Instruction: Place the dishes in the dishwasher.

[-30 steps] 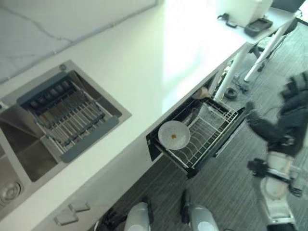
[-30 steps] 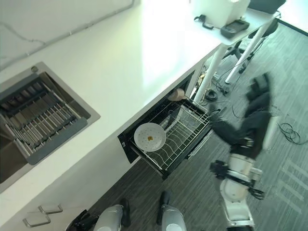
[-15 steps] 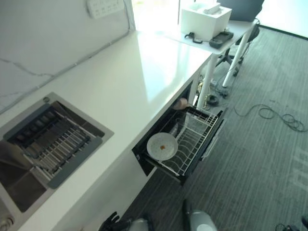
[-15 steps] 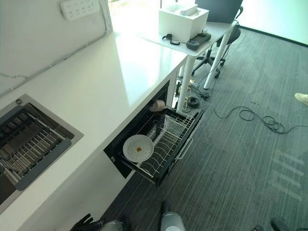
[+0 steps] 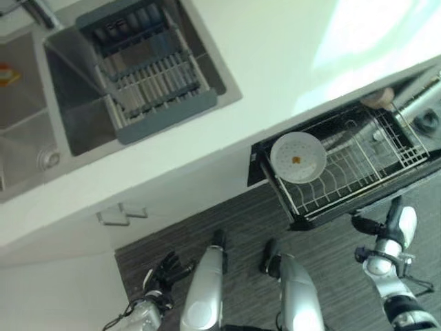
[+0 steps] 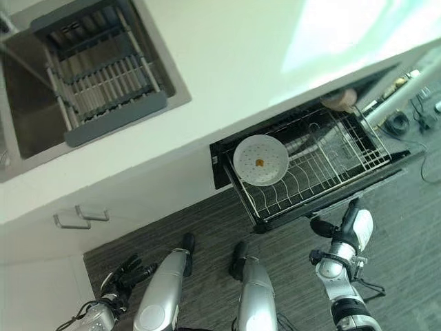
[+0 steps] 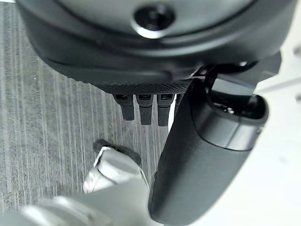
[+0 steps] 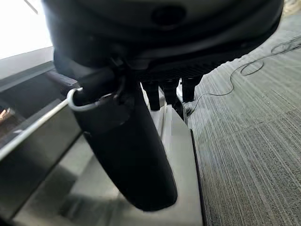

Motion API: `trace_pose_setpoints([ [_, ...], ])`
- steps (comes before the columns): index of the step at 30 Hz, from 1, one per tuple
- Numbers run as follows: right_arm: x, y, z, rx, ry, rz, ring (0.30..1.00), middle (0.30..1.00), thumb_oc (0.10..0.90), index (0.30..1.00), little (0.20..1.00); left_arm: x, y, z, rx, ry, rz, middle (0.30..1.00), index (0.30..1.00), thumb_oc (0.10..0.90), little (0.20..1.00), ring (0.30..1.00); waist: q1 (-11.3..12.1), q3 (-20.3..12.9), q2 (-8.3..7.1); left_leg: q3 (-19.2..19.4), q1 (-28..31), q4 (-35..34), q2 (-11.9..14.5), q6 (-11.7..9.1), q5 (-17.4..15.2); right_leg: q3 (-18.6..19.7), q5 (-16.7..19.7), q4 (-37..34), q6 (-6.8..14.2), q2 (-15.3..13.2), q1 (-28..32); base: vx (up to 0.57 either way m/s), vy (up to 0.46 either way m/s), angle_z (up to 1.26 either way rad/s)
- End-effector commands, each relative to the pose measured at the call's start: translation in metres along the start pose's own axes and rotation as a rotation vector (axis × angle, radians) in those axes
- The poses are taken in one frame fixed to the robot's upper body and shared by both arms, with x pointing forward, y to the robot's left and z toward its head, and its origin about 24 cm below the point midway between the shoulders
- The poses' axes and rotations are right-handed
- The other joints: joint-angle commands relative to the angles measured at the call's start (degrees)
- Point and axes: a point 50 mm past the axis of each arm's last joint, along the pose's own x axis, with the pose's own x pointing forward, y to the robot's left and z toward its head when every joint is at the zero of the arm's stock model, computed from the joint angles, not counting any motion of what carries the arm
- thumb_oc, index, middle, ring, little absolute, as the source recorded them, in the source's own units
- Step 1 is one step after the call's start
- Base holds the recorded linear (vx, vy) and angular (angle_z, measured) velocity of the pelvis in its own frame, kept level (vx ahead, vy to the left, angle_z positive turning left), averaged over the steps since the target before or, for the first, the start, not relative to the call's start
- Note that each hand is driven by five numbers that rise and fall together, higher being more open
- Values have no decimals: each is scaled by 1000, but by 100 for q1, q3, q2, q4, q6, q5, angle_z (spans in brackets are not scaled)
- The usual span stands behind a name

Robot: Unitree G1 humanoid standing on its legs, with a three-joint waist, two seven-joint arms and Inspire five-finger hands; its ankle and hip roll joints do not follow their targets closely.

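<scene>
We see the dishwasher drawer (image 5: 358, 207) pulled out from under the white counter (image 5: 275, 62), its wire rack (image 6: 324, 172) holding one white plate (image 6: 260, 160) at the end nearest the sink (image 5: 76, 117); the plate leans in the tines and has a small orange spot at its centre. The rest of the rack past the plate is bare wire but for a clear, glass-like item near the back. A brownish round thing (image 6: 339, 100) sits at the drawer's far corner, just under the counter edge; we cannot tell what it is. In the sink a grey drying rack (image 5: 148, 79) spans the basin. Our left hand (image 5: 165, 269) hangs low over the grey floor (image 6: 207, 227), well away from the drawer, fingers spread and holding nothing. Our right hand (image 6: 344, 227) hangs just beside the drawer's front edge, fingers straight and relaxed, nothing in it. Open floor lies along the drawer's front.
</scene>
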Motion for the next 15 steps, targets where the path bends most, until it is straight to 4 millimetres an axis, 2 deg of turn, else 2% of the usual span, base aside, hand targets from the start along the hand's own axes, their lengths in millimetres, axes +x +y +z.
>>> trace_pose_setpoints([
  [1, 29, -25, 43, -27, -235, -29, 900, 900, 800, 900, 900, -4, 13, 12, 35, -65, 4, 900, 900, 800, 900, 900, -8, -139, 230, 33, 586, -454, -127, 121, 135, 26, -779, 761, 29, -119, 592, 55, 7, 26],
  [4, 36, -24, 67, -16, -331, -29, 900, 900, 800, 900, 900, -6, 15, 8, 76, -50, -6, 900, 900, 800, 900, 900, 107, -137, 292, -11, 528, -505, -165, 102, 217, -39, -822, 847, 16, -166, 546, 42, 13, 40],
  [6, 44, -26, 92, -3, -414, -34, 900, 900, 800, 900, 900, -7, 18, 3, 114, -24, -6, 900, 900, 800, 900, 900, 223, -137, 332, -56, 501, -585, -176, 74, 306, -110, -839, 869, 17, -188, 541, 62, 16, 20],
  [7, 49, -28, 116, -2, -500, -41, 900, 900, 800, 900, 900, -10, 22, -3, 117, 3, 7, 900, 900, 800, 900, 900, 307, -137, 347, -93, 512, -676, -185, 63, 377, -158, -856, 888, 20, -192, 544, 68, 26, 15],
  [11, 56, -32, 159, 18, -611, -23, 900, 900, 800, 900, 900, -13, 30, -12, 124, 36, 27, 900, 900, 800, 900, 900, 469, -136, 360, -157, 491, -831, -200, 48, 507, -240, -876, 905, 36, -207, 535, 56, 51, 24],
  [12, 60, -36, 177, 24, -645, -27, 900, 900, 800, 900, 900, -14, 34, -14, 115, 41, 32, 900, 900, 800, 900, 900, 555, -136, 381, -187, 449, -843, -212, 35, 547, -286, -892, 918, 36, -223, 543, 67, 57, 12],
  [15, 70, -48, 215, 27, -709, -54, 900, 900, 800, 900, 900, -15, 36, -9, 120, 6, 3, 900, 900, 800, 900, 900, 758, -136, 466, -271, 312, -845, -228, 26, 625, -386, -925, 959, 34, -246, 537, 60, 59, 10],
])
